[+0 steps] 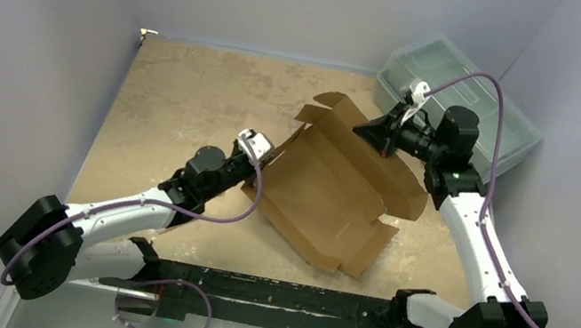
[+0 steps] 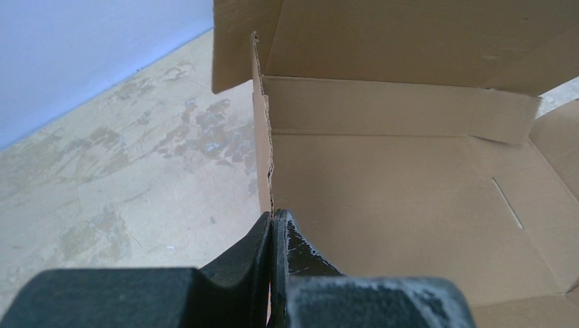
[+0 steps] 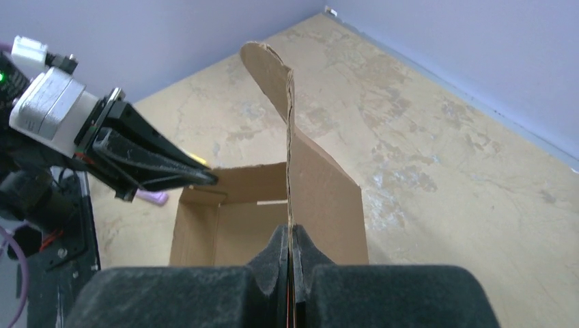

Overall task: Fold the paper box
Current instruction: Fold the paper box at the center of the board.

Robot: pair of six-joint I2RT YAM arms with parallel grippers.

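brown paper box (image 1: pixel 334 192) is pinched by left pincer (image 2: pixel 273 217) and right pincer (image 3: pixel 290 232), plain only from wrists.

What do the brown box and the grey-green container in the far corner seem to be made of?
The paper box looks like matte brown corrugated cardboard: its cut edge shows a wavy inner layer. The container is probably translucent plastic: its lid looks smooth and half see-through.
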